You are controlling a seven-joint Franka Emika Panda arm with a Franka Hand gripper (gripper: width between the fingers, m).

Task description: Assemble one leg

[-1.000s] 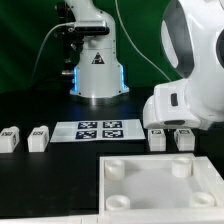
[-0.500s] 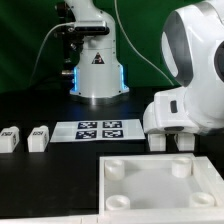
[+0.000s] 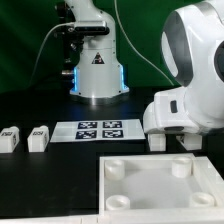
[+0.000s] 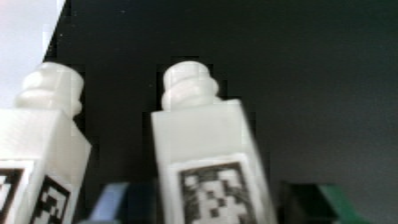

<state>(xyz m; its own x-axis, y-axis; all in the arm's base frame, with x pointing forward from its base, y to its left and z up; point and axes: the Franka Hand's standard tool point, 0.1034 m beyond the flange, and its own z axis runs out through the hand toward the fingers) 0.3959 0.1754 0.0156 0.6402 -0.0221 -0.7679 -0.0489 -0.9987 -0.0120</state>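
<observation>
At the exterior view's right, behind the plate (image 3: 150,185), two legs (image 3: 157,140) sit on the desk (image 3: 40,178) under the arm (image 3: 195,90). The pincer (image 4: 222,198) has closed on one leg (image 4: 206,140), whose long axis runs away from the wrist camera, knob farthest; its twin (image 4: 43,130) lies just beside.

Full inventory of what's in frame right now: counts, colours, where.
leg: four, white with black-and-white tags; two at the exterior view's left of the marker board, two at its right under the arm.
plate: one, white, round corner sockets; in front of the marker board, nearest the camera.
marker board: one, white with black tags; middle of the table.
table: one, black; under everything.
arm: one, white; base behind the marker board, wrist over the right-hand legs.
tool: one, closed on one leg; dark fingers either side of it, seen in the wrist view.
</observation>
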